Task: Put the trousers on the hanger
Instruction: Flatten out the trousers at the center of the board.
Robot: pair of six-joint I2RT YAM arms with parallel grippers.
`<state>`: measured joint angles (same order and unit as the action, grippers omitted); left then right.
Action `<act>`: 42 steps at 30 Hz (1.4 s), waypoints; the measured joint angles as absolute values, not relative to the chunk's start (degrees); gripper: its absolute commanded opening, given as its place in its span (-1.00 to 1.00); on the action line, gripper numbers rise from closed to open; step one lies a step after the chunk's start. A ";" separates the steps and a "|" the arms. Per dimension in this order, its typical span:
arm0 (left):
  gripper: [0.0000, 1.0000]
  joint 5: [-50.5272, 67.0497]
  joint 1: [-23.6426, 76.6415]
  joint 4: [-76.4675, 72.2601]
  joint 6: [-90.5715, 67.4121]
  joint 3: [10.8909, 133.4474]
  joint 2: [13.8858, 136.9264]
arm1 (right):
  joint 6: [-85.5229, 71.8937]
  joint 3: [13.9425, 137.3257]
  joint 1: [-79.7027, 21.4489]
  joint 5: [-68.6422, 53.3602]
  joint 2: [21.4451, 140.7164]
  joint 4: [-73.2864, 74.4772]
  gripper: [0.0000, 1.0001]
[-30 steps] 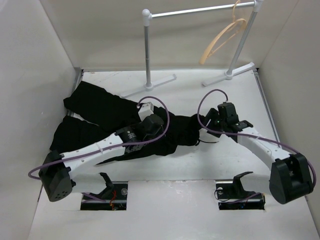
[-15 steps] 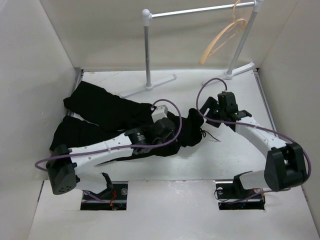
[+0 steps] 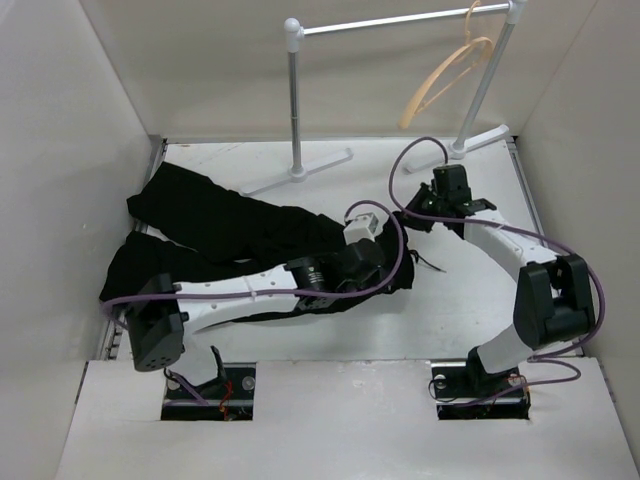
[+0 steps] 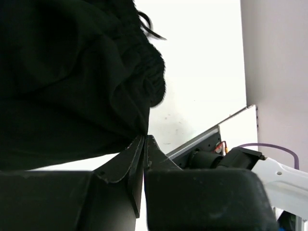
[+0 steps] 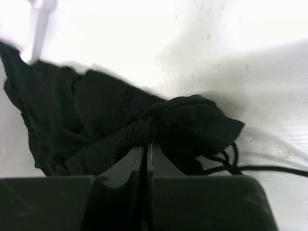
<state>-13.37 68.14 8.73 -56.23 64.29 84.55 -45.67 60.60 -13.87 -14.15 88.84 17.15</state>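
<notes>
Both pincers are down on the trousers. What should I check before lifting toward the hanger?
1. Left pincer shut on trousers: ok.
2. Right pincer shut on the bunched waistband: ok.
3. Grip depth: cannot tell; both pincers seem to hold fabric at the fingertips only.
4. Hanger hooked on rack: ok.
5. Drawstring tucked away: not ok; it trails loose and may snag.
6. Trousers clear of rack foot: cannot tell; one leg lies very close.
</notes>
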 measured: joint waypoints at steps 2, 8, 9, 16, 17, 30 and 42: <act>-0.98 -12.95 68.88 7.99 -55.40 66.30 87.09 | -45.65 61.69 -12.53 -14.00 88.33 17.52 -0.96; -0.90 -11.42 71.33 5.50 -51.27 81.34 101.62 | -45.52 71.79 -6.26 -13.96 85.52 19.16 -0.94; -0.83 -11.18 71.61 4.91 -50.83 84.62 104.49 | -45.43 73.58 -5.10 -14.04 84.75 19.25 -0.92; -0.04 -9.78 73.84 1.32 -49.30 101.54 119.15 | -45.93 82.46 6.63 -13.56 81.62 18.70 0.28; -0.03 -9.80 74.06 1.58 -48.86 101.14 119.20 | -45.89 82.11 7.94 -12.86 81.34 18.92 0.30; -0.02 -22.76 63.51 11.66 -45.04 64.79 77.14 | -45.60 56.34 2.85 -0.25 72.03 22.79 -0.30; -0.06 -20.18 30.46 34.70 -53.65 39.03 48.77 | -47.66 50.76 5.32 -0.05 89.58 16.67 0.25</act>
